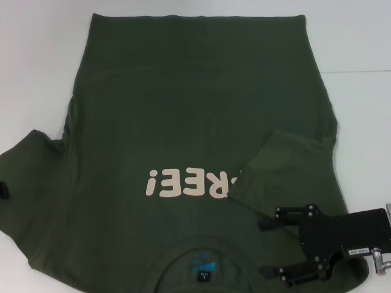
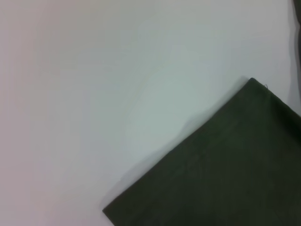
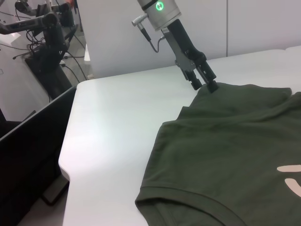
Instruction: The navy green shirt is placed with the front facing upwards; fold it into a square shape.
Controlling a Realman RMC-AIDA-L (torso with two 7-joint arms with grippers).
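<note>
The navy green shirt [image 1: 183, 110] lies spread on the white table [image 1: 357, 43], front up, its pale "FREE!" print [image 1: 189, 182] near the collar [image 1: 204, 268]. One sleeve [image 1: 284, 165] is folded inward over the chest, covering the print's first letter. My right gripper [image 1: 266, 247] hovers open over the shoulder beside the collar, holding nothing. At the far left, my left gripper [image 1: 5, 190] sits at the tip of the other sleeve [image 1: 33, 165]. In the right wrist view the left gripper [image 3: 207, 84] is open at the edge of that sleeve [image 3: 221, 101]. The left wrist view shows a sleeve corner [image 2: 225, 174].
Bare white table [image 3: 117, 117] surrounds the shirt on the left side and beyond the hem. Off the table's edge stand a dark screen [image 3: 28, 155] and a stand with cables [image 3: 47, 42]. A white wall [image 3: 244, 23] rises behind the table.
</note>
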